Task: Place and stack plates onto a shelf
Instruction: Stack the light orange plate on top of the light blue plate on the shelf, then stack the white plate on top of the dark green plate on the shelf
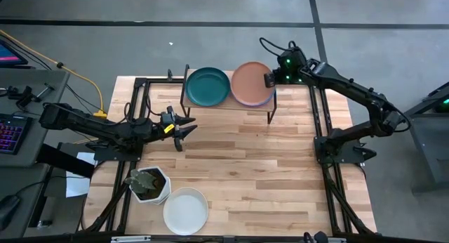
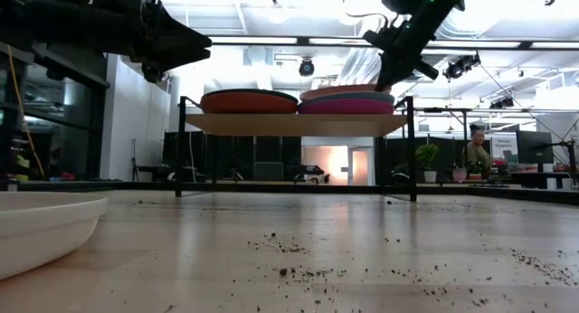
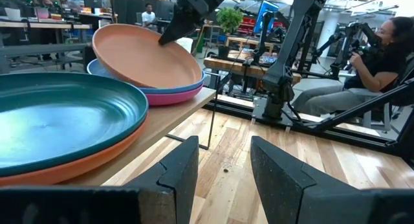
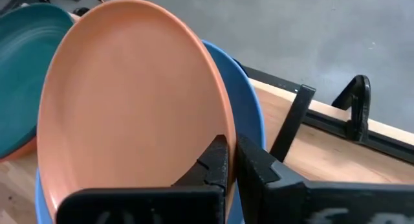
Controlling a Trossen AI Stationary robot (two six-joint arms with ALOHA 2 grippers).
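Observation:
The shelf stands at the table's far side. On its left half a dark teal plate lies on a red one. On the right half a salmon plate sits tilted on a light blue plate, which lies on a magenta one. My right gripper is shut on the salmon plate's right rim. My left gripper hovers open in front of the shelf's left half, touching nothing. A white plate rests on the table near its near edge. My right gripper pinches the salmon plate's rim on its right side, one finger on the inner face and one under the edge, slanting down from the right. The held side is raised, and the opposite edge rests on the light blue plate.
A white hexagonal plant pot stands near the table's left near corner, beside the white plate. Soil crumbs are scattered over the wood. The middle and right of the table are bare. A person sits beyond the table.

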